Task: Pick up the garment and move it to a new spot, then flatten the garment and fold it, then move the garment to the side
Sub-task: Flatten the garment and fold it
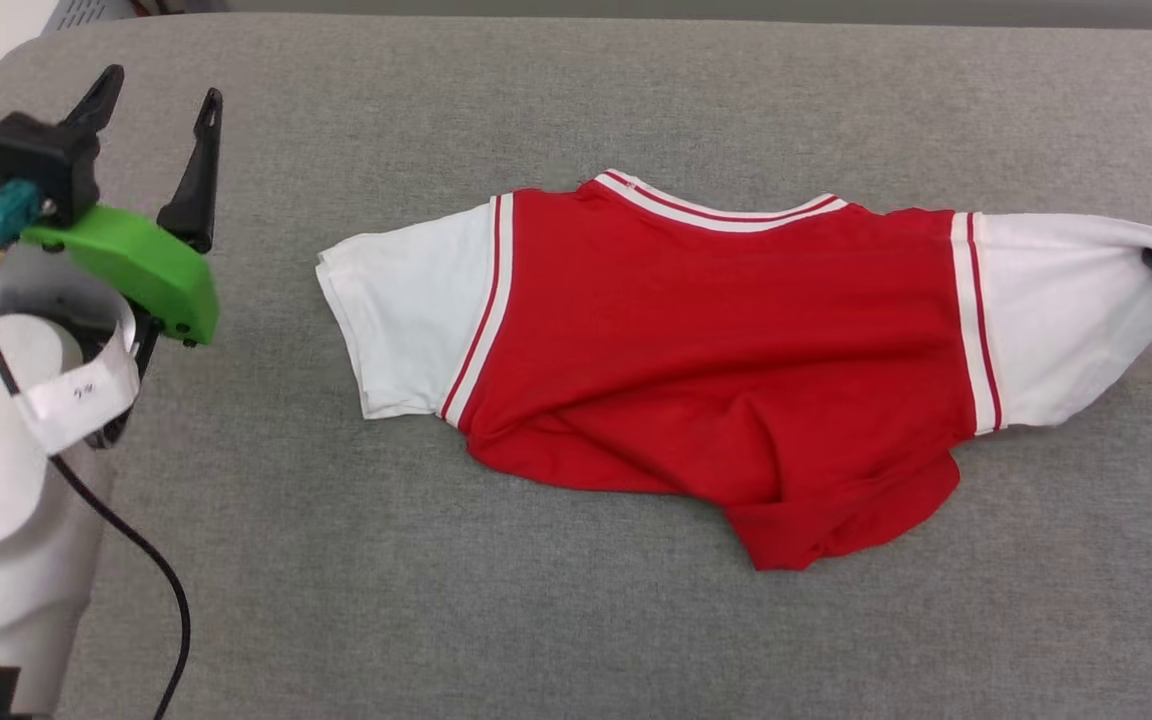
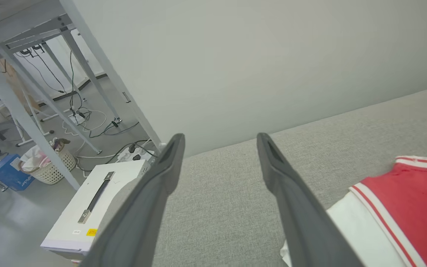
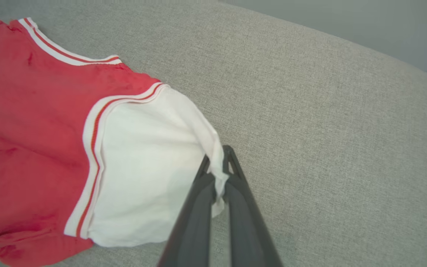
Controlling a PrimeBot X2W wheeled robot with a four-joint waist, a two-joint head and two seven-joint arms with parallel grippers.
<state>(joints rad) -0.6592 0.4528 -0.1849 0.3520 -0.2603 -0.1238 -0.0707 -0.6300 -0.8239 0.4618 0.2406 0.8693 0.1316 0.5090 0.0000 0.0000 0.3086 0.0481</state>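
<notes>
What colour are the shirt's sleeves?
White; the sleeve shows best in the right wrist view.

A lab or workshop, judging by the bare grey floor (image 2: 13, 230), loose cables (image 2: 87, 122), metal table legs (image 2: 110, 70) and white equipment case (image 2: 98, 207).

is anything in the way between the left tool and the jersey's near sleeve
Nothing visible. Only bare grey padded surface lies between the open left tool and the garment, whose white sleeve is nearest it. The right tool is shut on the far sleeve.

Left fingers (image 1: 198, 170) wide apart (tips up); right fingers (image 3: 198, 215) tight together.
</notes>
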